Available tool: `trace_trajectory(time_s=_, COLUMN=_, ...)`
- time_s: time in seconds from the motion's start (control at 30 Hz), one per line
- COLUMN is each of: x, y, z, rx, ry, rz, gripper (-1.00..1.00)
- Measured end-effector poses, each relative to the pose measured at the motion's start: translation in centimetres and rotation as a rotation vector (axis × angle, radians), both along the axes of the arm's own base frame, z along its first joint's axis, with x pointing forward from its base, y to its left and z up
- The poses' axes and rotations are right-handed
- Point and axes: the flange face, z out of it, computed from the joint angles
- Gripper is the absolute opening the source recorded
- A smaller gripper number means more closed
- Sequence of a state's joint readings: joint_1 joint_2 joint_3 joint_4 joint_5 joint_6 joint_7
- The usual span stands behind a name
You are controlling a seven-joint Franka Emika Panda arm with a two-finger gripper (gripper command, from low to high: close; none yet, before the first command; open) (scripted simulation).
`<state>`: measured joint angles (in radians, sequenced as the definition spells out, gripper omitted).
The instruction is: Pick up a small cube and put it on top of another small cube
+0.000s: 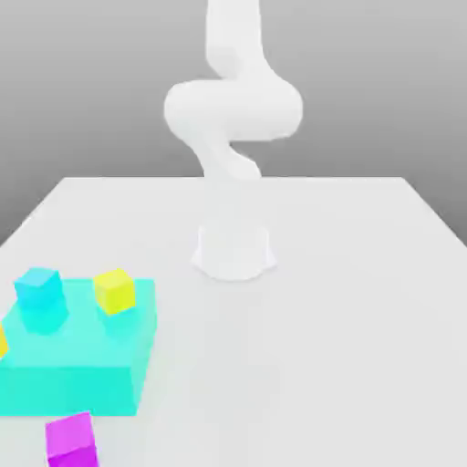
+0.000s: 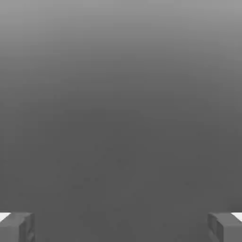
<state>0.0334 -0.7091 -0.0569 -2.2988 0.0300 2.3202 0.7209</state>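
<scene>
The small magenta cube [image 1: 71, 441] rests on the white table [image 1: 347, 310] at the near edge of the exterior view's left, just in front of a large cyan block [image 1: 82, 365]. On top of that block sit a small cyan cube [image 1: 39, 288] and a small yellow cube [image 1: 114, 290]. My gripper [image 2: 121, 227] is open in the hand view, its two grey fingertips [image 2: 19, 228] standing far apart with nothing between them and only plain grey background beyond. No cube appears in the hand view.
The white arm [image 1: 233, 109] rises from its round base [image 1: 233, 248] at the table's middle and runs up out of the picture. A sliver of another yellow thing [image 1: 2, 342] shows at the left edge on the cyan block.
</scene>
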Motion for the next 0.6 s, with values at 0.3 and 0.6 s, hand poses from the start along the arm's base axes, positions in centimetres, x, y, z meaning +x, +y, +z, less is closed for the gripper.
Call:
trace_trajectory(time_s=0.3, x=9.5, y=-5.1, z=-13.6, rx=0.025, ry=0.225, rz=0.146, gripper=0.0)
trace_trajectory(time_s=0.6, x=13.7, y=-9.9, z=-28.8, rx=-0.001, ry=0.422, rz=0.238, gripper=0.0)
